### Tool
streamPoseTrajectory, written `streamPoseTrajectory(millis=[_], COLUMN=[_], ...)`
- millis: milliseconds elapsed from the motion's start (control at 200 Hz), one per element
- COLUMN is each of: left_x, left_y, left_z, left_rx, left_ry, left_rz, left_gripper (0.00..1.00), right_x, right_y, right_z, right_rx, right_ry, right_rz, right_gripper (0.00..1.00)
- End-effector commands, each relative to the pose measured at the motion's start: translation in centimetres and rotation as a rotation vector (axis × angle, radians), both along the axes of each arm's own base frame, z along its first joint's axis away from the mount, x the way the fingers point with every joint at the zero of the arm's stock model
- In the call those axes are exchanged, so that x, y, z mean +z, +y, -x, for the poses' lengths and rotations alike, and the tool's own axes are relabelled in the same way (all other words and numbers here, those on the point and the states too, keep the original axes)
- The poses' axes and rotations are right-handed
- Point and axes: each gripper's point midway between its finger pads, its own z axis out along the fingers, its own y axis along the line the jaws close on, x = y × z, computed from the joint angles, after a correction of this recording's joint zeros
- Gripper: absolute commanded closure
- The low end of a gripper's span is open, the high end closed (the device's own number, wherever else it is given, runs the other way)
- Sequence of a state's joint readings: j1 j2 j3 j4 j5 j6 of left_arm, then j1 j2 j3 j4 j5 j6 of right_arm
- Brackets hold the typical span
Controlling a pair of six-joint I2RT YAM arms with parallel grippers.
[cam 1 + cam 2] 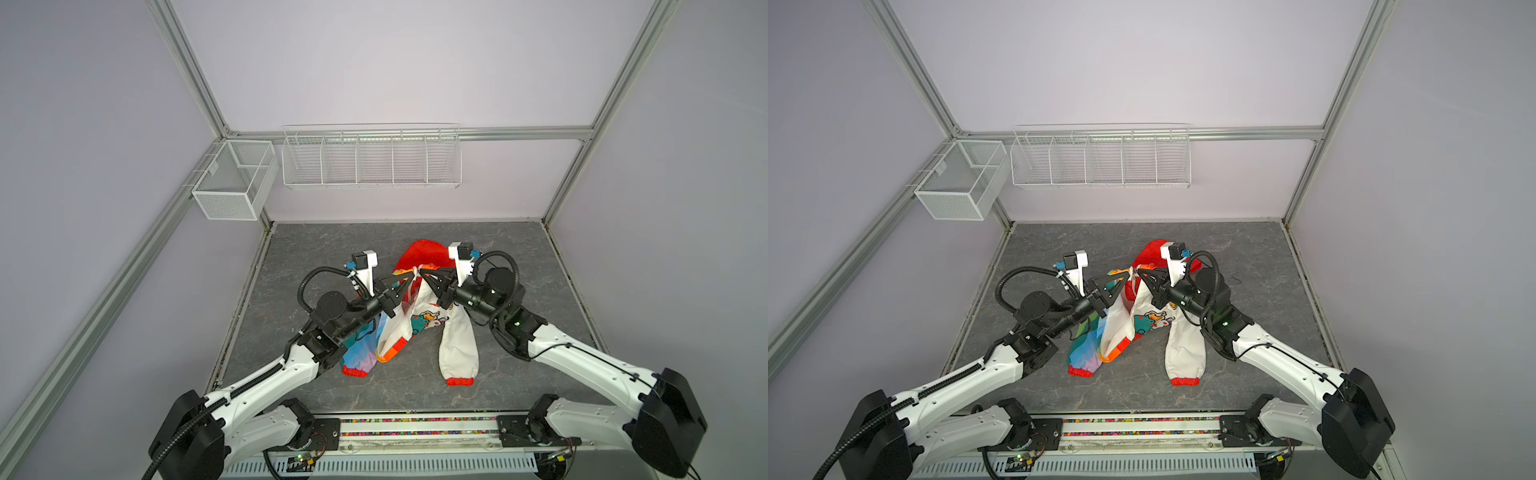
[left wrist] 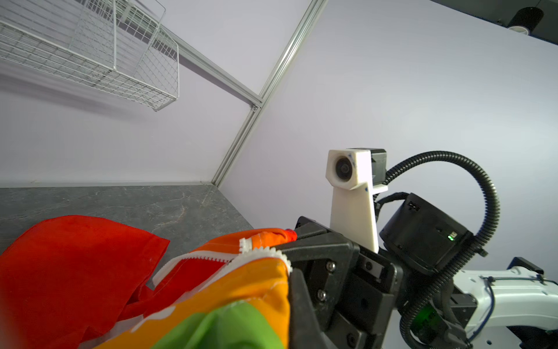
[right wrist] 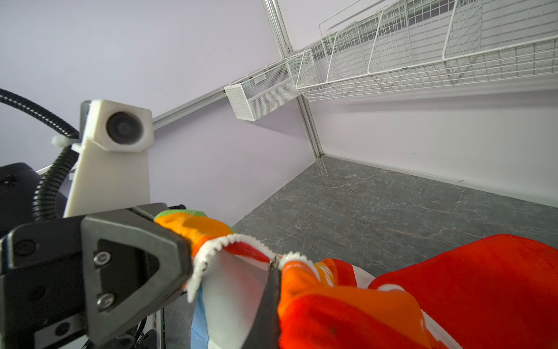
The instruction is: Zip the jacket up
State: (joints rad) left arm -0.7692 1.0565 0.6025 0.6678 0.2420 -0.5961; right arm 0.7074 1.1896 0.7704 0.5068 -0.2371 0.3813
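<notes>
In both top views, a small, thin hooded jacket point(image 1: 415, 328) point(image 1: 1136, 328), one half rainbow-striped and the other white with cartoon animals, is sitting bunched around the middle of the grey marbled bench point(image 1: 324, 257). Its red hood point(image 1: 419, 253) is lying on the bench. Just in front of the red hood, toward the arms' bases, the left hand point(image 1: 411, 277) and the right hand point(image 1: 423, 273) are meeting almost tip to tip. Each is pressed together and pinching the jacket's top edge, holding it raised above the bench. Farther from the hood on that same side, the jacket's body is draping down and its two red-cuffed sleeves are lying on the bench. Beyond the hood, a long white wire basket rack point(image 1: 370, 160) is hanging on the back wall, and a white mesh box point(image 1: 232, 183) is hanging off to the left of it.

In the left wrist view, the right hand point(image 2: 294, 238) is showing close beside the hood point(image 2: 75, 266). Its black fingers are closing on a fold of orange fabric, and the white zipper point(image 2: 211, 258) is running from that pinch toward the hood.

In the right wrist view, the left hand point(image 3: 188, 260) is clamping orange fabric and a toothed zipper edge point(image 3: 238, 240). Between it and the hood point(image 3: 468, 287), a thin dark finger point(image 3: 268, 302) of the right hand is pressing on the zipper edge.
</notes>
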Motion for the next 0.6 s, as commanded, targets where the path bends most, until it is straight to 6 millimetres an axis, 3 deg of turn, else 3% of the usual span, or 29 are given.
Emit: streamPoseTrajectory(millis=[0, 220, 595], left_x=[0.9, 2.1, 3.3], left_y=[1.6, 2.5, 1.4], left_z=[-0.4, -1.7, -3.0], left_rx=[0.083, 0.180, 0.146], left_ry=[-0.035, -0.077, -0.141], left_rz=[0.017, 0.024, 0.121], left_gripper=[1.00, 1.00, 1.00], right_x=[1.7, 3.1, 4.5], right_y=[-0.3, 0.0, 0.2], right_z=[0.8, 2.1, 3.1], right_rx=[0.026, 0.103, 0.154], right_ry=[-0.073, -0.108, -0.110], right_rz=[-0.035, -0.067, -0.109], right_gripper=[0.94, 0.94, 0.94])
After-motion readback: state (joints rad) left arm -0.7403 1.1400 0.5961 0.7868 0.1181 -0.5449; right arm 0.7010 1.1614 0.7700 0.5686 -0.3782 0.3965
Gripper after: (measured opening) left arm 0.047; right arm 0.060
